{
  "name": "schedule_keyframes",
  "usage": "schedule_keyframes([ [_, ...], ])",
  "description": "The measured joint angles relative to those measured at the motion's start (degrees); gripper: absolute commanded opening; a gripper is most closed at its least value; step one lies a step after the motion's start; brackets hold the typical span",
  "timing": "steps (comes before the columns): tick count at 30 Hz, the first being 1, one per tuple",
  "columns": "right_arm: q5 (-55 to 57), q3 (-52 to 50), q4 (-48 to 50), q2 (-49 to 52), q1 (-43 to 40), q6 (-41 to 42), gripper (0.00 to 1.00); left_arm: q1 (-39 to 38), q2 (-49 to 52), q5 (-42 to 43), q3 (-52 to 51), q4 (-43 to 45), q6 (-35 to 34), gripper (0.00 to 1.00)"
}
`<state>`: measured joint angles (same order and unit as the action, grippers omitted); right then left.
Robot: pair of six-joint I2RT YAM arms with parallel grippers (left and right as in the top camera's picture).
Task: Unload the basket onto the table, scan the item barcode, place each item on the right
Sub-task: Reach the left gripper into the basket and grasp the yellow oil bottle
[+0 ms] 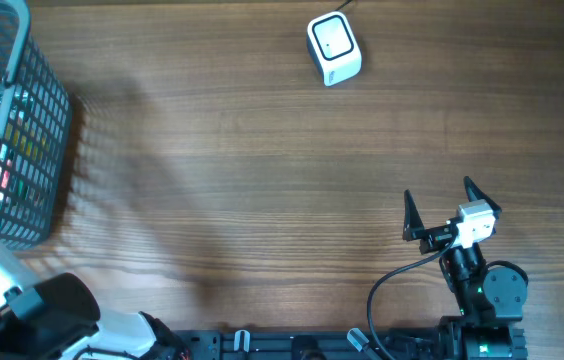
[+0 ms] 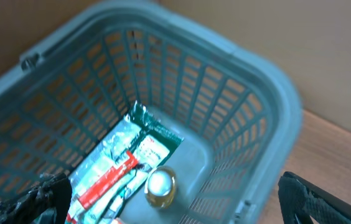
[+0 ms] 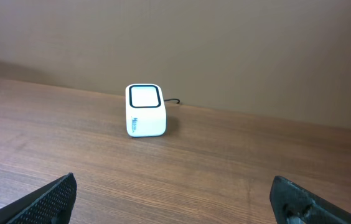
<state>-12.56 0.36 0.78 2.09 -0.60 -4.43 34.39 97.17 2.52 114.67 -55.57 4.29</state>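
overhead and wrist views. grey mesh basket (image 1: 47,130) seen at left edge of wooden surface (image 1: 262,200). white barcode scanner (image 1: 333,48) set at far side, dark-framed window on top, cable at rear. green-and-red foil packet (image 2: 126,158) and small amber jar (image 2: 160,185) laid on basket floor, jar at packet's edge. left fingers (image 2: 315,202) held spread above basket, nothing grasped. right fingers (image 3: 51,199) spread wide, empty, pointed toward scanner, well apart from it.

black right arm (image 1: 484,285), white wrist block (image 1: 475,222), pointed black fingers (image 1: 411,215).
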Motion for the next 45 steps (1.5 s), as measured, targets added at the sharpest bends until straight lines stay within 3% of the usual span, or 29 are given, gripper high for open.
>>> schedule_keyframes([
  [7, 0.00, -0.02, 0.00, 0.00, 0.00, 0.00, 1.00, 3.45, 8.02, 1.97, -7.21, -0.87, -0.39, 1.00],
  [15, 0.00, -0.02, 0.00, 0.00, 0.00, 0.00, 1.00, 5.88, 12.74, 4.98, -7.82, -0.63, -0.09, 0.99],
  [26, 0.00, 0.00, 0.00, 0.00, 0.00, 0.00, 1.00, 5.86, 18.16, 7.06, -8.35, -0.81, 1.14, 0.84],
  [32, 0.00, 0.00, 0.00, 0.00, 0.00, 0.00, 1.00, 5.86, 20.76, 7.28, -8.35, -0.79, 1.22, 0.81],
  [34, 0.00, 0.00, 0.00, 0.00, 0.00, 0.02, 1.00, 5.86, 21.20, 7.45, -8.35, -0.79, 1.22, 0.73],
  [35, 0.00, 0.00, 0.00, 0.00, 0.00, 0.00, 1.00, 5.86, 21.46, 7.56, -8.35, -0.72, 1.42, 0.65],
  [38, 0.00, 0.00, 0.00, 0.00, 0.00, 0.00, 1.00, 5.86, 22.10, 7.85, -8.35, -0.11, 1.53, 0.59],
  [41, 0.00, -0.02, 0.00, 0.00, 0.00, 0.02, 1.00, 5.86, 22.32, 7.93, -8.35, 0.52, 1.73, 0.45],
  [45, 0.00, 0.00, 0.00, 0.00, 0.00, 0.00, 1.00, 5.86, 22.32, 7.87, -8.35, 0.50, 1.66, 0.42],
])
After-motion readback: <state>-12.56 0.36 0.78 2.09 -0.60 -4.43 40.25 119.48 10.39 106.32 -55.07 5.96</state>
